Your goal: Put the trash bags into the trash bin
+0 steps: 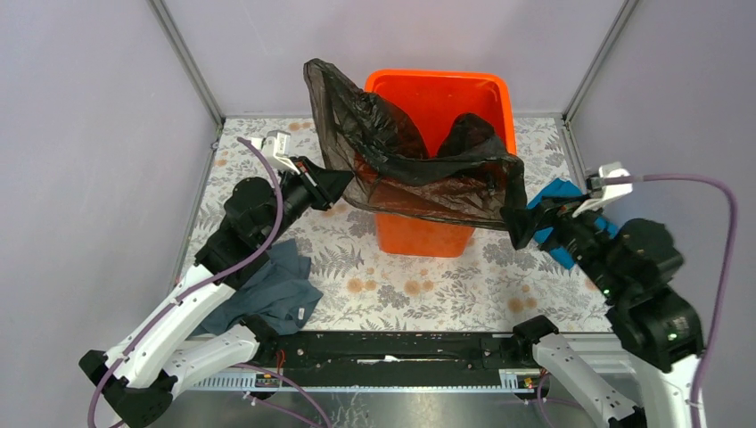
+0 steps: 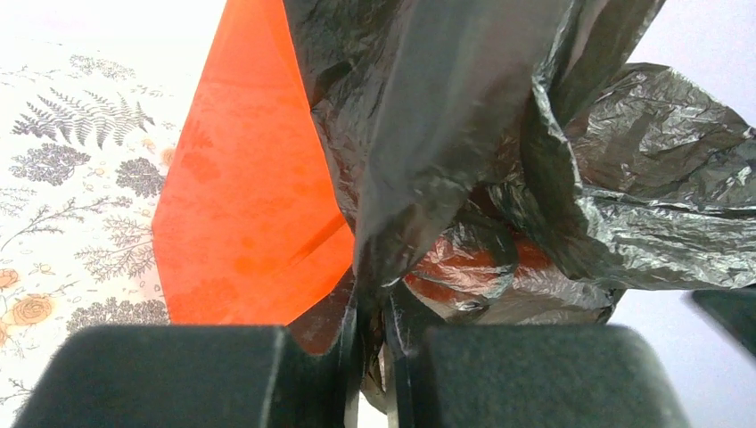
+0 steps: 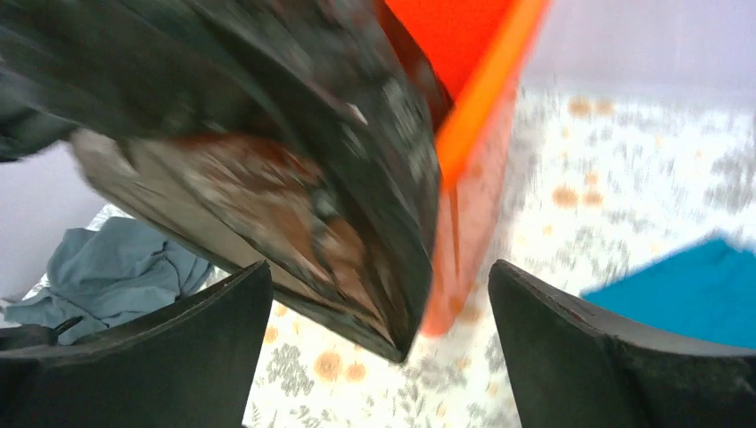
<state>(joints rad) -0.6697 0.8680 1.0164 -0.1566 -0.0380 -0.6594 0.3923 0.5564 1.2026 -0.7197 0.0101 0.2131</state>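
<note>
From my station I saw the fern-and-flower patterned bench (image 1: 428, 285) filling the enclosure floor. The tall bright orange plastic bin (image 1: 419, 236) stood upright toward its far middle, mouth up. The thin glossy black plastic trash bag (image 1: 419, 178) was draped over the bin's near rim. Its long axis ran side to side across the bench, from one arm to the other. One flap rose above the bin's left rear corner, part sagged inside the mouth, and the stretched film over the near wall showed brownish and see-through.

A crumpled grey-blue cloth (image 1: 267, 285) lay on the bench near the left arm. A bright blue cloth (image 1: 557, 192) lay right of the bin, partly under the right arm.

The left end effector (image 2: 374, 357) sat at the bag's left end, its fingers nearly together and pinching a fold of the film. The right end effector (image 3: 379, 303) stood wide at the bag's right corner. The film hung between its fingers, and I could not tell whether it touched them.
</note>
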